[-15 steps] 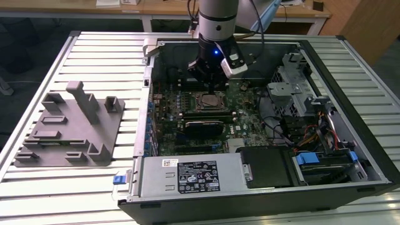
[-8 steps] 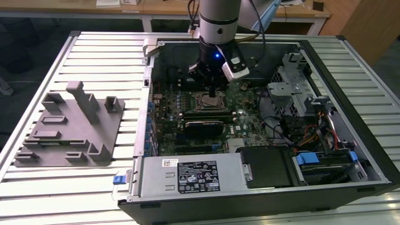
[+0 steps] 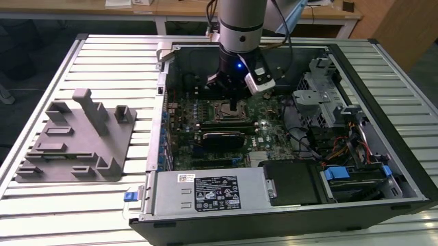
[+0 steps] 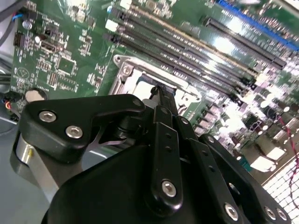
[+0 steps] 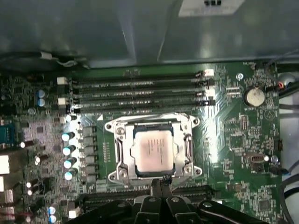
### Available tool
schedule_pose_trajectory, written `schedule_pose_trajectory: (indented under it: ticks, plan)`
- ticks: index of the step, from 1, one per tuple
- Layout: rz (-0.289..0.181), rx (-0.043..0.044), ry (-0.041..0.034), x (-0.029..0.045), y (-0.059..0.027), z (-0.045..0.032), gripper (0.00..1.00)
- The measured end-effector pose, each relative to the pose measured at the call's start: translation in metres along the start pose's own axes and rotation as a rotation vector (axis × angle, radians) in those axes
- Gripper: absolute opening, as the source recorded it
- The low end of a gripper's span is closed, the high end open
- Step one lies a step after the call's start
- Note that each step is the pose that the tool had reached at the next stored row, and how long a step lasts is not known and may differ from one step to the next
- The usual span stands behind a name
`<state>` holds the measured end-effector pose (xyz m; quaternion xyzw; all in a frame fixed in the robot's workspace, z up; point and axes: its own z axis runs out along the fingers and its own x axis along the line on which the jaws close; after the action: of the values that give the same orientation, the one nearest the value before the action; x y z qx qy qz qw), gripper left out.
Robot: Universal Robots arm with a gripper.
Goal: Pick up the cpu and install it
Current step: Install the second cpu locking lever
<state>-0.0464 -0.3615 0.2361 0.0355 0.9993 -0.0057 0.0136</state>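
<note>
A: Gripper (image 5: pixel 160 183) status?

B: Fingers are sitting pressed together, pinching nothing, tips hovering at the socket frame (image 5: pixel 194 154) edge, just beside the cpu (image 5: pixel 154 149).

A: Where's the cpu lying?

B: It's lying flat inside the socket frame on the motherboard (image 5: pixel 233 135), silver top showing. Faint print on the lid, too small to read.

A: Room around it?

B: Memory slots (image 5: pixel 140 91) are running close along one side of the frame, capacitors (image 5: pixel 68 150) lining another. In the exterior view the arm (image 3: pixel 239 31) is reaching down into the open computer case (image 3: pixel 383 66); grey fixture plate (image 3: pixel 75 148) is sitting well apart on the table (image 3: pixel 41 205).
</note>
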Motion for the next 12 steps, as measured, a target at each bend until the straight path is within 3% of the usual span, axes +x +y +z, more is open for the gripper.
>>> schedule_pose_trajectory:
  ticks: [12]
  plan:
    - [0.0,-0.0022,0.0001,-0.0011,-0.0147,0.0029,0.11]
